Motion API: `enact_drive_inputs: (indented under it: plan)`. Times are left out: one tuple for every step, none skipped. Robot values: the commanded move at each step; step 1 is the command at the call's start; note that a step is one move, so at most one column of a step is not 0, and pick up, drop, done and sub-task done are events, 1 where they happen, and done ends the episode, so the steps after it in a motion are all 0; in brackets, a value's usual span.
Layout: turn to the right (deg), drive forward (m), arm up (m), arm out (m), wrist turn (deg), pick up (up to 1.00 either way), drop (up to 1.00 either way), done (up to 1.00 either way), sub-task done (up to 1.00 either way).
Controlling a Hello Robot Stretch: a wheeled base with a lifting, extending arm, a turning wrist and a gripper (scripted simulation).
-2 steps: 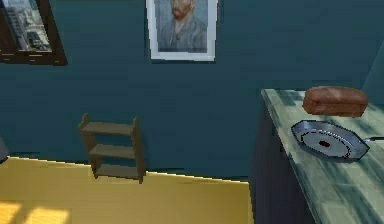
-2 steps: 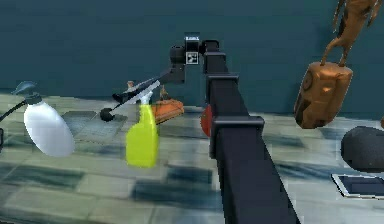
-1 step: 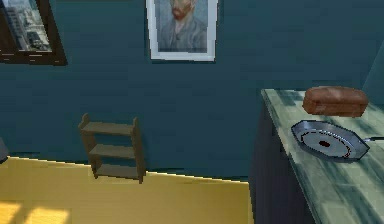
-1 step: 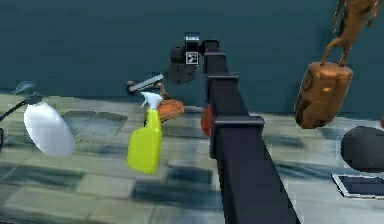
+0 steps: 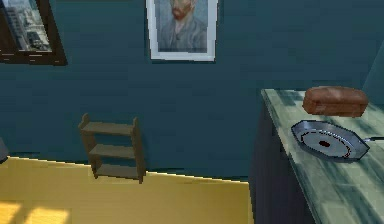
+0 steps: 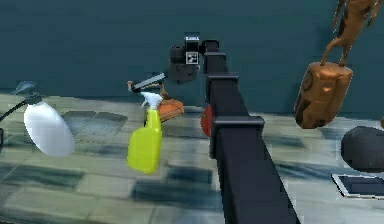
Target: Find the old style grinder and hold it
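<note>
My arm [image 6: 235, 130] rises as a dark bar over a marbled green countertop [image 6: 90, 180] in the arm side view. At its far end are the white marker squares [image 6: 184, 58], and left of them a thin crank handle with a brown knob. A small orange-brown blob [image 6: 172, 107] lies on the counter just below the crank handle, and a yellow spray bottle [image 6: 145, 143] with a white nozzle stands in front. I cannot tell whether the gripper holds anything. A reddish thing [image 6: 206, 121] peeks out from behind the arm. The orange-brown blob with the crank handle is the grinder.
On the same counter are a white soap bottle [image 6: 46, 128], a brown barrel-shaped object [image 6: 322, 95] under a brown statue [image 6: 350, 28], a dark round thing [image 6: 364, 150] and a flat tablet [image 6: 358, 185]. The forward view has a counter [image 5: 330, 180] with bread [image 5: 334, 99] and a frying pan [image 5: 329, 139], a wooden shelf [image 5: 112, 148] and a framed portrait [image 5: 181, 28].
</note>
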Motion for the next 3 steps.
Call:
enact_drive_inputs:
  plan:
    - [0.0,0.00,-0.16,0.00,0.0,0.00,0.00,0.00,0.00]
    - [0.0,0.00,0.00,0.00,0.0,1.00,0.00,0.00,0.00]
    - [0.0,0.00,0.10,0.00,0.0,0.00,0.00,0.00,0.00]
